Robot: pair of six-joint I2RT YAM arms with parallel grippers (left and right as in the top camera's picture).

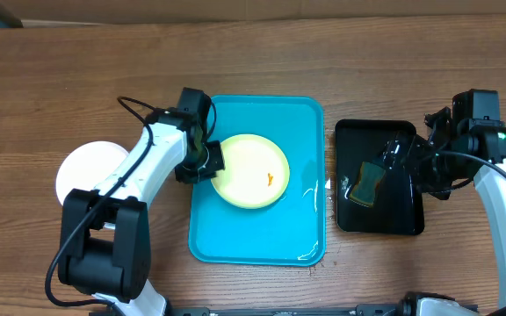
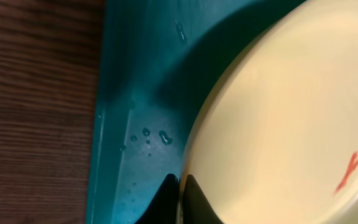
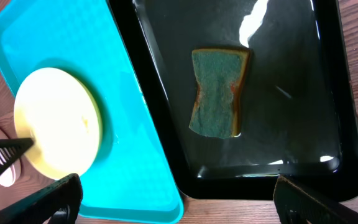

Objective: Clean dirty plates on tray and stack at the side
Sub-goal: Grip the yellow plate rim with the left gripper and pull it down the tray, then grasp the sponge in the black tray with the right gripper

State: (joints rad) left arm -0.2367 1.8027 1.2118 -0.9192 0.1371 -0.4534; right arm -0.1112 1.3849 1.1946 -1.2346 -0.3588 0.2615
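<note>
Tray (image 1: 306,230): long axis near-far. Plate (image 1: 246,168) on it, smear (image 1: 271,179) toward right. Left gripper (image 1: 207,160) pinching plate's left rim. Right gripper (image 3: 176,190) wide near sponge (image 3: 219,93).

A pale yellow plate (image 2: 291,124), orange-smeared, sits in the wet turquoise tray (image 2: 142,74).

**Tray** (image 1: 310,132): the right part and near strip of the floor are bare and open from above. The left-centre is taken by the pale yellow plate (image 1: 251,167).
**Plate's left rim:** blocked by the left gripper (image 1: 204,163), clamped over it. Its arm lies across the tabletop (image 1: 323,53) left of the tray.
**White plate** (image 1: 79,165): sits on the tabletop beyond that arm.
**Black tray** (image 1: 385,224): a sponge (image 1: 365,183) lies left of centre, and the right gripper (image 1: 407,167), jaws spread wide, hangs over the right part.
**Between the trays:** a narrow gap.
</note>
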